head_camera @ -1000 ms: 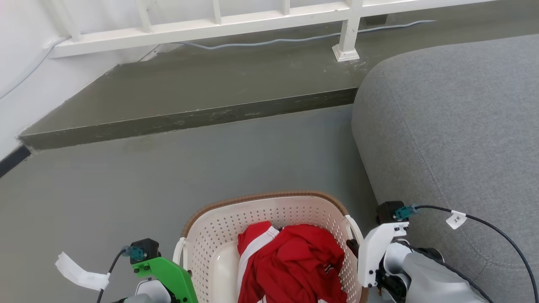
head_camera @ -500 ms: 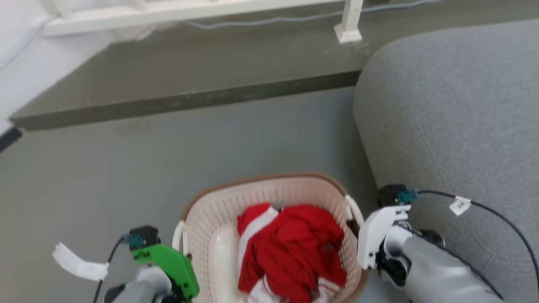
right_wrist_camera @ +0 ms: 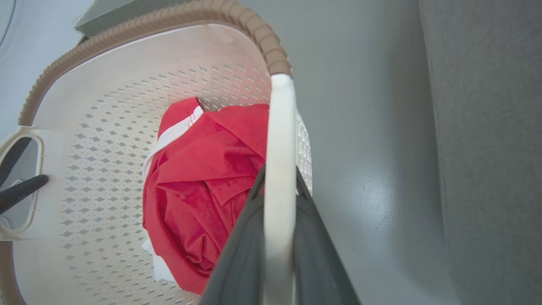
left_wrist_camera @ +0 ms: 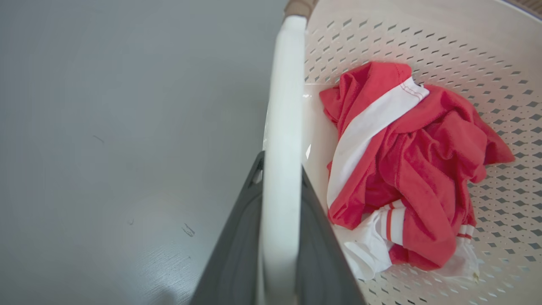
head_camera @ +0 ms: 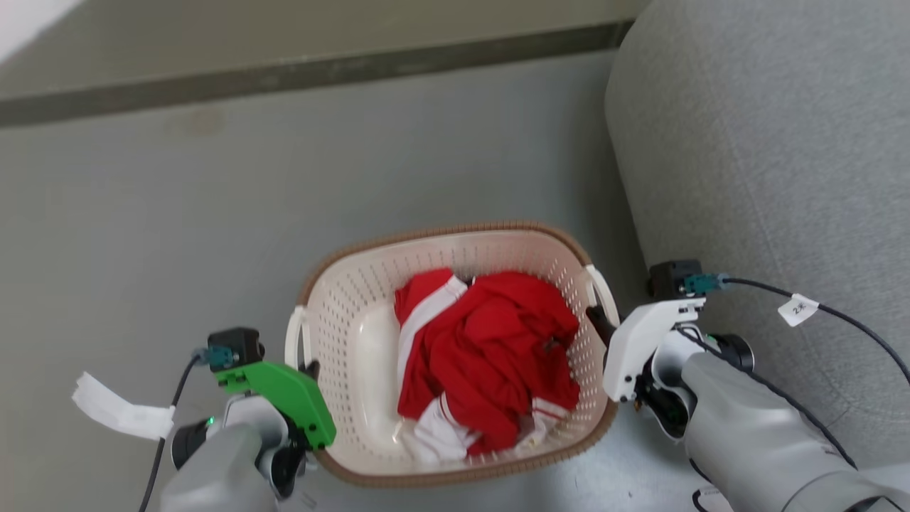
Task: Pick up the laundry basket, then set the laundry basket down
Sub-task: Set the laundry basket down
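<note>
The laundry basket (head_camera: 441, 236), cream perforated plastic with a brown woven-look rim, sits low in the head view with a red and white garment (head_camera: 483, 355) bunched inside. My left gripper (head_camera: 310, 370) is shut on its left white loop handle (left_wrist_camera: 282, 106), which runs up between the dark fingers (left_wrist_camera: 237, 254). Across the basket, my right gripper (head_camera: 598, 321) is shut on the right loop handle (right_wrist_camera: 279, 127), with a finger (right_wrist_camera: 322, 254) on each side of it. I cannot tell whether the basket touches the floor.
A large grey sofa (head_camera: 768, 142) stands close on the basket's right. A raised step with a dark edge (head_camera: 284, 71) crosses the far side. Grey floor (head_camera: 142, 213) stretches out to the left and ahead.
The head camera has tilted down, so the whole picture slid upward and the railing left view. More of the basket shows now. Both grippers keep their hold on the handles.
</note>
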